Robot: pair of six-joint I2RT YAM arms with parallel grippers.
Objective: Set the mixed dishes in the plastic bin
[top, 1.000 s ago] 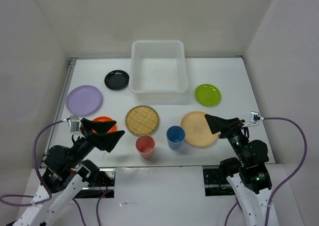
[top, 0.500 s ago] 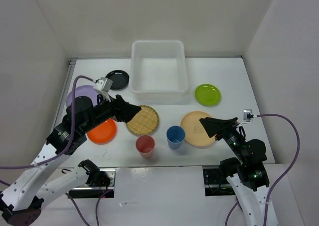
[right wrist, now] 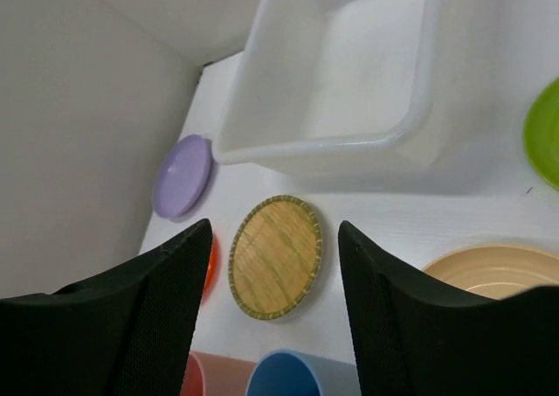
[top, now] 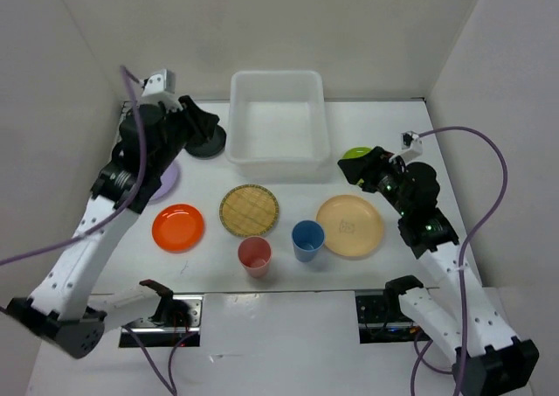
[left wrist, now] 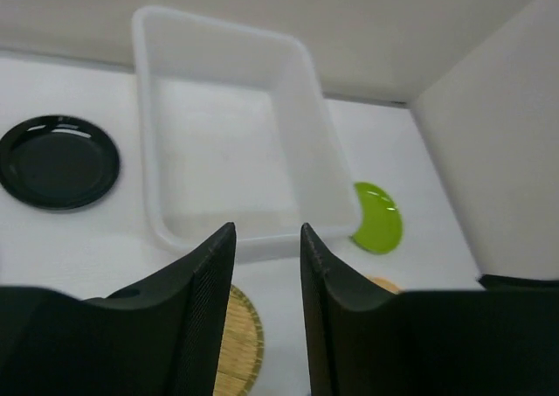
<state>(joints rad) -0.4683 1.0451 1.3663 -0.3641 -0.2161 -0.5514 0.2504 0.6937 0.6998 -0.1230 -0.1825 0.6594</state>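
Left gripper (left wrist: pixel 266 239): jaws part-way apart with a narrow gap, nothing between them, so it's unloaded. Right gripper (right wrist: pixel 275 239): jaws wider apart, also bare. The plastic bin (top: pixel 276 74) sits to the right of the left fingers and to the left of the right ones, with nothing in it that shows. Every dish is on the table (top: pixel 393 125), so no placing is done yet. The black plate (left wrist: pixel 58 162) lies ahead-left of the left gripper, just beside the bin's left wall. From above that gripper hangs over or at its edge, contact unclear. It's likely the left arm's pick, and the narrow gap would suit a thin rim. The lime green plate (left wrist: pixel 380 219) is under and just right of the right gripper, mostly hidden from above, and is probably that arm's target. Each arm seems to take the plate on its own side near the bin, which keeps carries short. The lavender plate (right wrist: pixel 182 175) is partly under the left arm. The orange plate (top: pixel 178 227), lattice plate (top: pixel 249 211), tan plate (top: pixel 349 225), pink-red cup (top: pixel 254 255) and blue cup (top: pixel 307 239) lie nearer the bases than both grippers, upright and apart from each other.
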